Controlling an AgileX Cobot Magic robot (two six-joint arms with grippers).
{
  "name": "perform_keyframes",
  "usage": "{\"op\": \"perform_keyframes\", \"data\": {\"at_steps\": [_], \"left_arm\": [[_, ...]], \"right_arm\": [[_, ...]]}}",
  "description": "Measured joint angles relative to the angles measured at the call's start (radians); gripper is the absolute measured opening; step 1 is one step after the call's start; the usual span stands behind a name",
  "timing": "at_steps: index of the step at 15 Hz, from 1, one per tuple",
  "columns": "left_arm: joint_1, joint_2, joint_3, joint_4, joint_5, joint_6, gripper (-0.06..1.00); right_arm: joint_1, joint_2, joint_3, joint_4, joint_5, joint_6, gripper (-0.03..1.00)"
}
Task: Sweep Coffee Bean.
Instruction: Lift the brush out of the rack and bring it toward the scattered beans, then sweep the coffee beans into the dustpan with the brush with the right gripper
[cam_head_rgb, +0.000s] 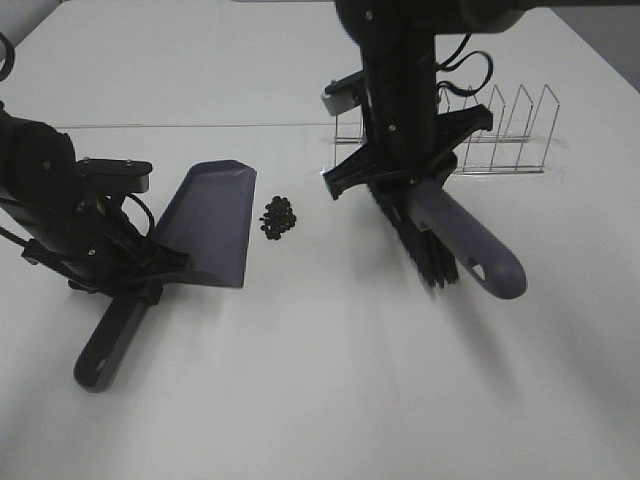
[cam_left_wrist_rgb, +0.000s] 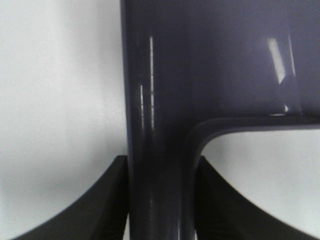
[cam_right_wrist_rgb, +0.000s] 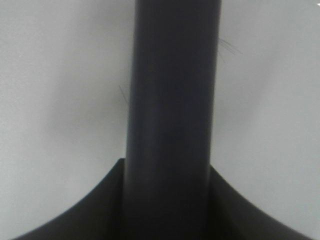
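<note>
**Overhead view with two wrist close-ups.** A dark dustpan (cam_head_rgb: 205, 225) rests on the white worktop (cam_head_rgb: 330, 400), its tray angled away from the camera and its handle running toward the near left. The coffee beans (cam_head_rgb: 279, 218) lie in one tight cluster on the worktop, outside the tray and just beside its right-hand edge as the high view shows it. Whether the nearest beans touch that edge cannot be told.

The left hand (cam_head_rgb: 140, 278) is clamped on the dustpan where the handle meets the tray. The left wrist view shows the dustpan (cam_left_wrist_rgb: 210, 60) and a black finger pressed to each side of its stem, with the left hand (cam_left_wrist_rgb: 162, 200) closed round it.

The right hand (cam_head_rgb: 405, 165) grips a brush (cam_head_rgb: 455, 240) by its grey handle. The black bristles hang beneath, and the handle end points toward the near right. In the right wrist view the brush (cam_right_wrist_rgb: 172, 100) fills the gap of the right hand (cam_right_wrist_rgb: 167, 210), both fingers against it.

The beans lie between the two hands, near the left and well apart from the brush. A wire rack (cam_head_rgb: 505, 135) stands behind the right arm.
</note>
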Motion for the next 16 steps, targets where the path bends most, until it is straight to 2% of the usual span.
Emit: {"op": "perform_keyframes", "data": {"at_steps": [2,5,8,16], "left_arm": [[-0.001,0.000,0.000,-0.002,0.001,0.000,0.36],[-0.001,0.000,0.000,-0.007,0.000,0.000,0.36],[-0.001,0.000,0.000,-0.008,0.000,0.000,0.36],[-0.001,0.000,0.000,-0.011,0.002,0.000,0.36]], "right_arm": [[0.038,0.074,-0.017,0.000,-0.031,-0.002,0.35],[0.041,0.140,-0.121,0.027,-0.009,-0.034,0.35],[0.041,0.240,-0.280,0.151,0.047,-0.109,0.35],[0.058,0.363,-0.579,0.461,0.047,-0.180,0.35]]}}
